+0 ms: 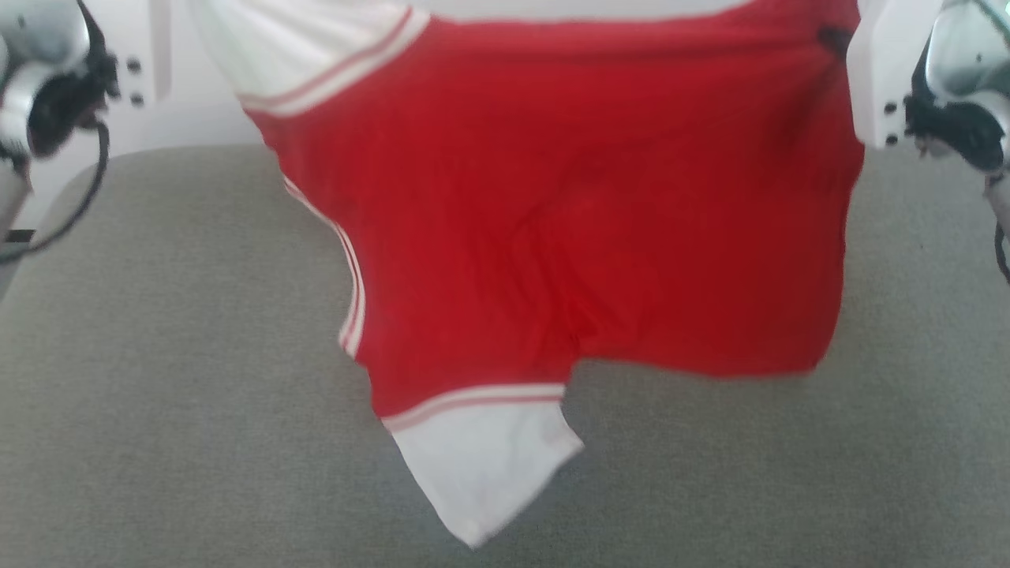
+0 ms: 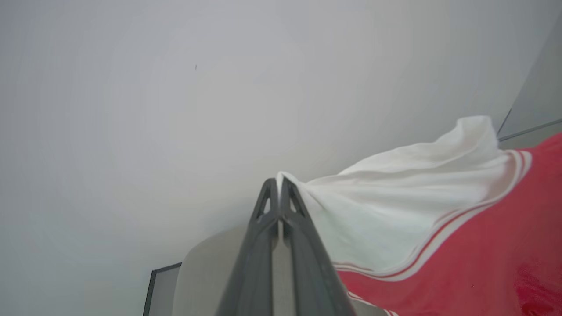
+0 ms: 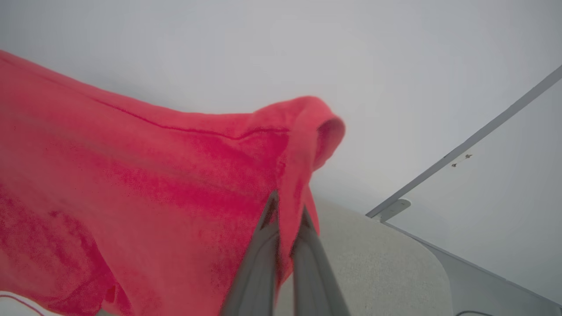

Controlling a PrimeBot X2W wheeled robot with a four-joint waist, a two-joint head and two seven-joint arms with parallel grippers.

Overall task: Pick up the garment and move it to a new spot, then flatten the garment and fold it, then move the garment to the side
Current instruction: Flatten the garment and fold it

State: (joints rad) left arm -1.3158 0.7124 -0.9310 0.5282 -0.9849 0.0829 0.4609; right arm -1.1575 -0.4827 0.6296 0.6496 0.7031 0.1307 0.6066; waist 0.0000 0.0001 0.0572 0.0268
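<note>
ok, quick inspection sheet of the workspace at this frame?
Surface: grey fabric tabletop, rounded corners.
Job's things: garment hangs spread between both grippers; lower white sleeve dangles nearest the tabletop, contact unclear.
Clutter: nothing seen.
Grippers: left gripper jaws shut on the other white sleeve; right gripper jaws shut on a red edge.
Cables: black cable loops off the left wrist.
Surroundings: pale wall, grey panel.
</note>
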